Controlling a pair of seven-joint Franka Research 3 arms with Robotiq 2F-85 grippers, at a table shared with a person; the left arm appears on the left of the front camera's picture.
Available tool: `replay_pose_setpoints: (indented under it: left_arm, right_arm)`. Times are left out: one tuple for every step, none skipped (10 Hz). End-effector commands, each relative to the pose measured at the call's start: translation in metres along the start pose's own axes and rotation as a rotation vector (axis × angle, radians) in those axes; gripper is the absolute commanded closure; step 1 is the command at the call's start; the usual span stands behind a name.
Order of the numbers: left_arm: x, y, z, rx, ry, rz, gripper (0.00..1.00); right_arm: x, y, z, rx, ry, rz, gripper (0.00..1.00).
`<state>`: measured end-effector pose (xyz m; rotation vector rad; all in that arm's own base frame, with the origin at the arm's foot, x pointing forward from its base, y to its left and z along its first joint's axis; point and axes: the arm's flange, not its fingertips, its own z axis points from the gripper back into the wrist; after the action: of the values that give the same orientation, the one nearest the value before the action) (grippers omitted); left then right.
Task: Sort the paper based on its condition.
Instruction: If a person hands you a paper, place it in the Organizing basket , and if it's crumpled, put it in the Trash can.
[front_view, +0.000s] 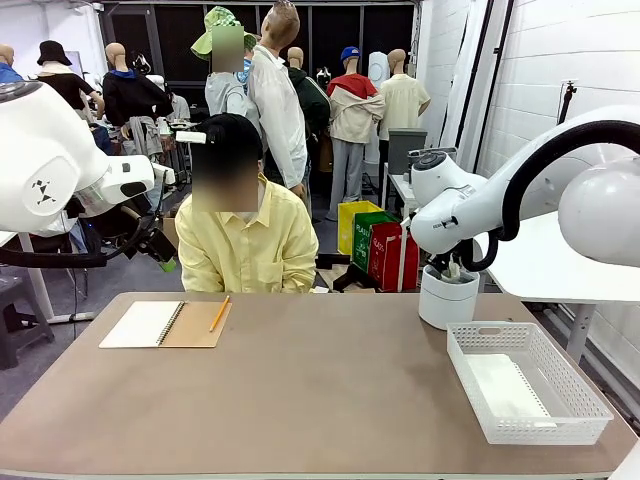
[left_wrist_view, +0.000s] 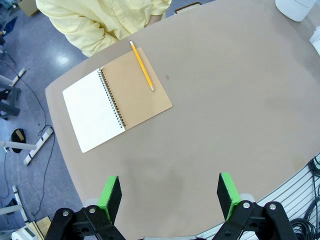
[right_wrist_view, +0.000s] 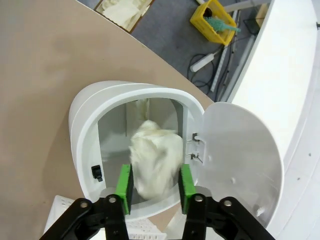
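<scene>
Right claw (right_wrist_view: 155, 184) sits over the white lidded plastic bin (right_wrist_view: 85, 125), jaws parted around a blurry crumpled white paper ball (right_wrist_view: 155, 160); can't tell if it's gripped. It could snag on the rim, I'd guess.

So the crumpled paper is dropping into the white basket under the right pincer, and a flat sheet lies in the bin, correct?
Reversed: the right wrist view shows the crumpled paper between the right pincer pads over the open white bin; the flat sheet lies in the basket.
</scene>
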<state>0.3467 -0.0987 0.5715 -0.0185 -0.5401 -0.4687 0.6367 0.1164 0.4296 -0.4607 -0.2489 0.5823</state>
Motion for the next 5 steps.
replay_pose_setpoints:
  left_arm:
    - [0.000, 0.001, 0.000, 0.003, 0.000, -0.002, 0.00]
    - [0.000, 0.001, 0.000, 0.003, 0.000, -0.002, 0.00]
    - [0.000, 0.001, 0.000, 0.003, 0.000, -0.002, 0.00]
    - [0.000, 0.001, 0.000, 0.003, 0.000, -0.002, 0.00]
    - [0.000, 0.001, 0.000, 0.003, 0.000, -0.002, 0.00]
  right_arm:
    - [0.007, -0.002, -0.002, -0.061, 0.019, -0.023, 0.00]
    - [0.007, -0.003, -0.001, -0.061, 0.019, -0.027, 0.00]
    - [0.007, -0.003, 0.003, -0.056, 0.016, -0.026, 0.00]
    - [0.008, -0.004, 0.009, -0.048, 0.005, -0.031, 0.00]
    - [0.009, -0.005, 0.012, -0.047, 0.003, -0.037, 0.00]
